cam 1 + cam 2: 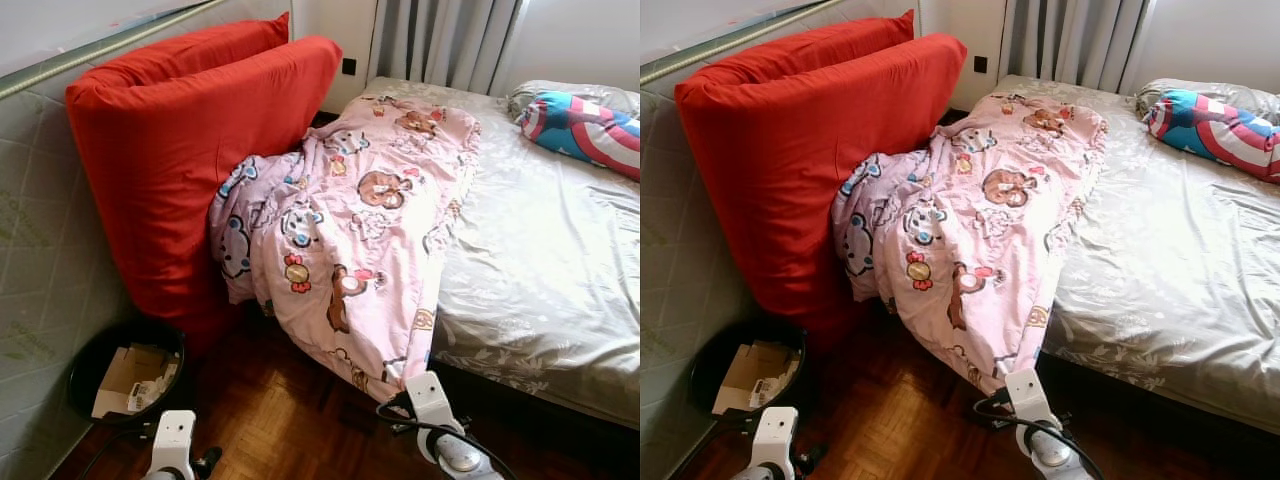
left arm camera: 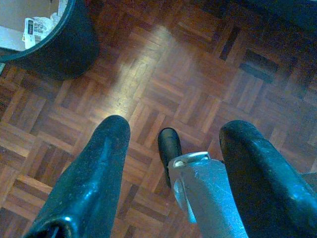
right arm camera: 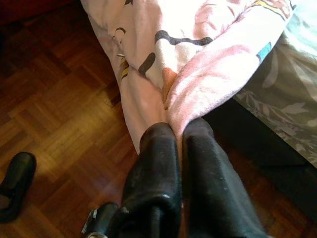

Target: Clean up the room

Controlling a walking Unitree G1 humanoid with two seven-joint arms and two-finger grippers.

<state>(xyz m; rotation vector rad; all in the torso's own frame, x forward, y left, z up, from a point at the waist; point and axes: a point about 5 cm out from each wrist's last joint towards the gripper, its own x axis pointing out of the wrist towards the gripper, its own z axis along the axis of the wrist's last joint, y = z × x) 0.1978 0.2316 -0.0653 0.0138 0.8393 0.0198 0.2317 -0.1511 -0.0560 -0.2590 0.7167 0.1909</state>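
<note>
A pink cartoon-print blanket (image 1: 350, 230) drapes off the left side of the bed (image 1: 540, 250) and hangs above the wooden floor. My right gripper (image 3: 178, 130) is shut on the blanket's lower hanging edge (image 3: 198, 84), with its wrist (image 1: 430, 398) low beside the bed. My left gripper (image 2: 171, 134) hangs open over the parquet floor, its wrist (image 1: 173, 437) near the bin.
A big red cushion (image 1: 190, 150) leans on the wall on the left. A black bin (image 1: 125, 372) with cardboard stands below it. A striped pillow (image 1: 585, 125) lies at the far right of the bed. Curtains (image 1: 445, 40) hang behind.
</note>
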